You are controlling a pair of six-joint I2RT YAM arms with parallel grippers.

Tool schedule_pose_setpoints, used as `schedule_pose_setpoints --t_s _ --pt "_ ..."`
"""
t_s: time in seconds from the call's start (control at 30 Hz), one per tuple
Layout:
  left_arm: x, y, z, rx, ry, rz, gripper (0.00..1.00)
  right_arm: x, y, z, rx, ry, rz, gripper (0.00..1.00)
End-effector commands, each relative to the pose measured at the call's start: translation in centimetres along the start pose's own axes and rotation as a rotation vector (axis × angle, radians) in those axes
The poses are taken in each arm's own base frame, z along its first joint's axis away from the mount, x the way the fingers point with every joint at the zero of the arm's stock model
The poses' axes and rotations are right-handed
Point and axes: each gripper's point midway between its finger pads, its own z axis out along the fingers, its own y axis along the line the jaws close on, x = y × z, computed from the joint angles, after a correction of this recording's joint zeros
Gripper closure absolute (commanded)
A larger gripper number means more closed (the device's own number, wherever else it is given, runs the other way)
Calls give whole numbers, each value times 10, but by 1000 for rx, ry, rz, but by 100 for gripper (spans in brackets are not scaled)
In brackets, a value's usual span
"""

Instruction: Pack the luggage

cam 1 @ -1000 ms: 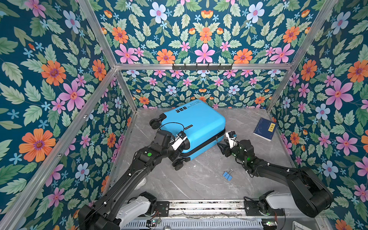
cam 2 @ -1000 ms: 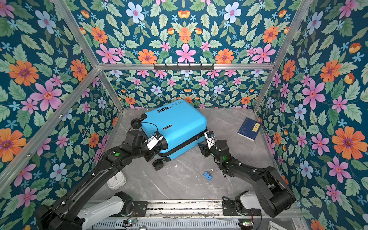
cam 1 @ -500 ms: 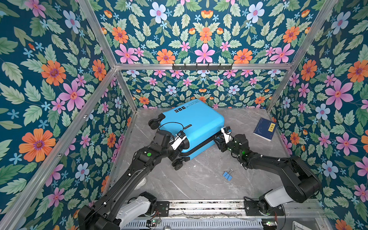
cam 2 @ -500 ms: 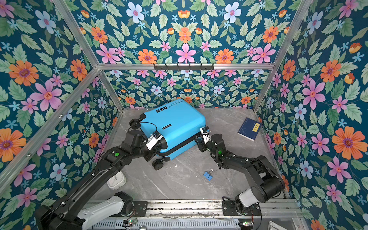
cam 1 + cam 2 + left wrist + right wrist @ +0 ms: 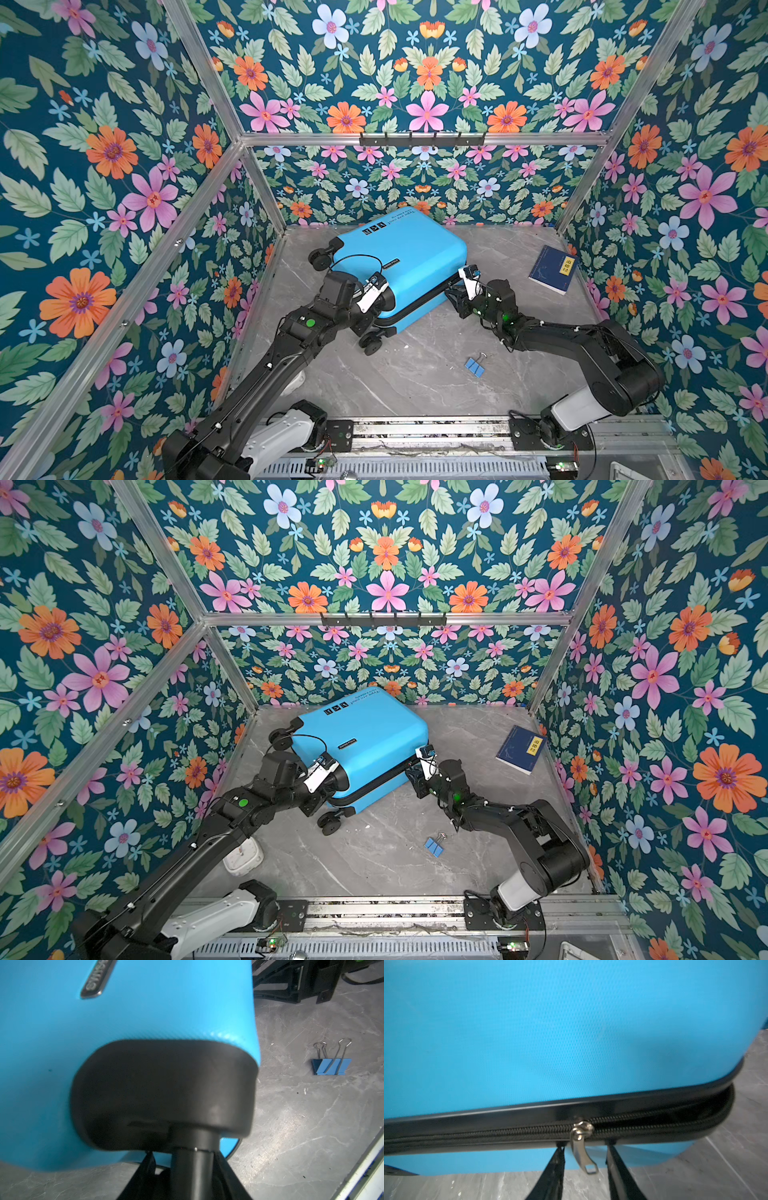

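The luggage [image 5: 409,259] [image 5: 365,733], a sky-blue hard-shell case, lies flat on the grey floor with its lid down. My left gripper [image 5: 184,1154] [image 5: 368,326] is at its near left corner. It is shut on the black stem [image 5: 193,1169] under a wheel housing [image 5: 162,1093]. My right gripper [image 5: 585,1145] [image 5: 455,293] is at the case's near right side, tips against the black zip band. Its fingers [image 5: 557,1159] stand either side of the metal zipper pull [image 5: 581,1147], with a gap on each side. Past the slider, toward the rounded corner, the seam gapes a little.
A dark-blue book [image 5: 553,269] lies by the right wall. A blue binder clip lies on the floor in front of the case. A white round object [image 5: 243,856] sits under my left arm. Floral walls enclose three sides, and a metal rail [image 5: 415,432] runs along the front.
My right gripper has moved in to the case's zip seam and its jaws have narrowed around the zipper pull. The left arm and the case have not moved.
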Motion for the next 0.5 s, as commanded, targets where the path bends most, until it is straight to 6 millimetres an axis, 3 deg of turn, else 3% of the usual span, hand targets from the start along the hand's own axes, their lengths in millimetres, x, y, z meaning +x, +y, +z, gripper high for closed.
schedule_pose_setpoints --t_s 0.0,0.47 --pt "-45 8 -13 -30 -177 17 100 -15 -1 1 9 -51 -15 69" --pt "-42 7 -13 -27 -170 15 100 -18 -2 0 19 -53 -21 85"
